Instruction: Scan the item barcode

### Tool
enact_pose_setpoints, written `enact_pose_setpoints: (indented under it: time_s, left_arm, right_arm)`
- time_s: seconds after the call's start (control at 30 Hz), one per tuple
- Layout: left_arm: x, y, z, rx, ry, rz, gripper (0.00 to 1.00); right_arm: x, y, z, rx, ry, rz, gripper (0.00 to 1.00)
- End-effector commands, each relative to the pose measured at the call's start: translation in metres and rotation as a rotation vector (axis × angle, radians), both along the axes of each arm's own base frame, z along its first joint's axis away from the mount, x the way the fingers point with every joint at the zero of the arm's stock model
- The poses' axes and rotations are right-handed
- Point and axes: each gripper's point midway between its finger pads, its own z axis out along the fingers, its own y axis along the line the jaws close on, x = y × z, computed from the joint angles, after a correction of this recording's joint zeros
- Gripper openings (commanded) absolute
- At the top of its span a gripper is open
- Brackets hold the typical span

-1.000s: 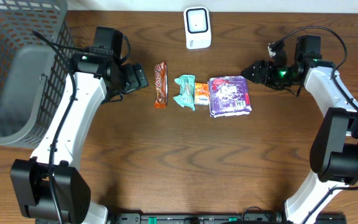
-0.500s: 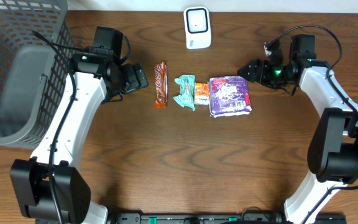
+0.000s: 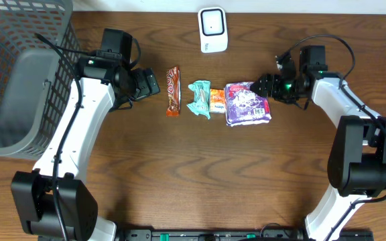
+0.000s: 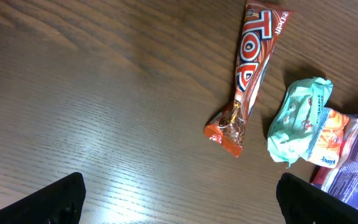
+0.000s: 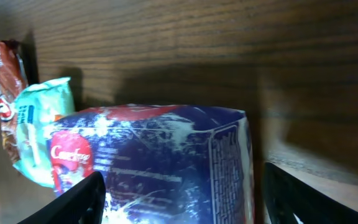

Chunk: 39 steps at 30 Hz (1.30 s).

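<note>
Four items lie in a row on the wooden table: a brown TOP bar (image 3: 173, 91) (image 4: 250, 68), a teal packet (image 3: 200, 99) (image 4: 300, 115), a small orange packet (image 3: 216, 100) and a purple package (image 3: 246, 104) (image 5: 160, 162). The white scanner (image 3: 213, 29) stands at the back. My right gripper (image 3: 260, 87) (image 5: 182, 199) is open at the purple package's far right corner, with a finger on each side of that end. Open too, my left gripper (image 3: 151, 84) (image 4: 179, 205) hangs over bare wood left of the bar. No barcode shows.
A grey mesh basket (image 3: 19, 73) fills the far left corner, beside the left arm. The teal packet (image 5: 42, 124) and the bar (image 5: 8, 81) lie beyond the purple package in the right wrist view.
My right gripper has moved left and reached the purple package's right end. The left arm and the items have not moved.
</note>
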Motion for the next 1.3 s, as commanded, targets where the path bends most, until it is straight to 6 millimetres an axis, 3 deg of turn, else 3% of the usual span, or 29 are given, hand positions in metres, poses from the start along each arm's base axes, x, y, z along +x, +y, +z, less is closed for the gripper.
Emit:
enact_pose_setpoints:
  time_s: [0.0, 0.17, 0.87, 1.0, 1.17, 1.27]
  left_arm:
    - [0.002, 0.002, 0.002, 0.010, -0.007, 0.006, 0.98]
    - [0.002, 0.002, 0.002, 0.010, -0.008, 0.006, 0.98]
    - [0.002, 0.002, 0.002, 0.010, -0.008, 0.006, 0.98]
    - [0.002, 0.002, 0.002, 0.010, -0.007, 0.006, 0.98]
    - [0.002, 0.002, 0.002, 0.010, -0.008, 0.006, 0.98]
    - [0.002, 0.002, 0.002, 0.010, -0.007, 0.006, 0.98]
  right_arm:
    - [-0.005, 0.002, -0.009, 0.011, 0.023, -0.012, 0.75]
    - [-0.005, 0.006, -0.008, 0.036, 0.017, -0.010, 0.68]
    - [-0.005, 0.016, -0.006, 0.044, 0.006, 0.013, 0.63]
    - [-0.007, 0.016, -0.009, 0.040, 0.013, 0.011, 0.44]
    - [-0.006, 0.007, -0.012, -0.001, 0.013, -0.012, 0.04]
    - [-0.003, 0.000, -0.007, 0.000, 0.011, -0.029, 0.01]
